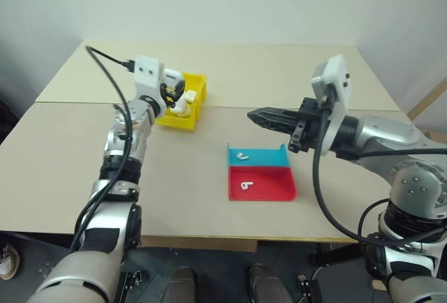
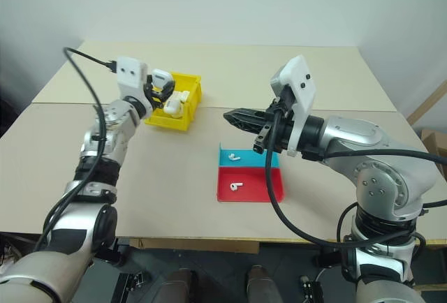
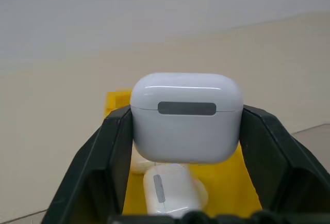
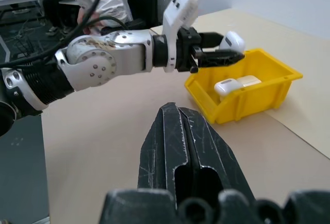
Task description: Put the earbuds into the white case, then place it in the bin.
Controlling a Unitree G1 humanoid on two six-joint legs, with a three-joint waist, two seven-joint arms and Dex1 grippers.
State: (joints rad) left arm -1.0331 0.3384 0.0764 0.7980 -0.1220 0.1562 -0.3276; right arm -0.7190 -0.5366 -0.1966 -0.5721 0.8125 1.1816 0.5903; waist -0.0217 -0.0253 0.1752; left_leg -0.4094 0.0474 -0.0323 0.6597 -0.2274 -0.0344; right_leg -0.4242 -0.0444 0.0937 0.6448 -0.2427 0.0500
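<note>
My left gripper [image 1: 173, 88] is shut on the white case [image 3: 186, 116], lid closed, and holds it level just above the yellow bin [image 1: 198, 100]. Two more white cases [image 4: 234, 84] lie inside the bin. The earbuds lie outside any case: one earbud [image 1: 242, 156] on the teal half of a shallow tray, another earbud [image 1: 246, 186] on the red half. My right gripper [image 1: 255, 116] is shut and empty, hanging level above the table just behind the tray and pointing toward the bin.
The teal-and-red tray [image 1: 269, 184] sits near the table's front middle, with a raised wall on its right side. The bin stands left of centre on the beige table [image 1: 63, 156]. A cable [image 1: 108, 58] runs off my left wrist.
</note>
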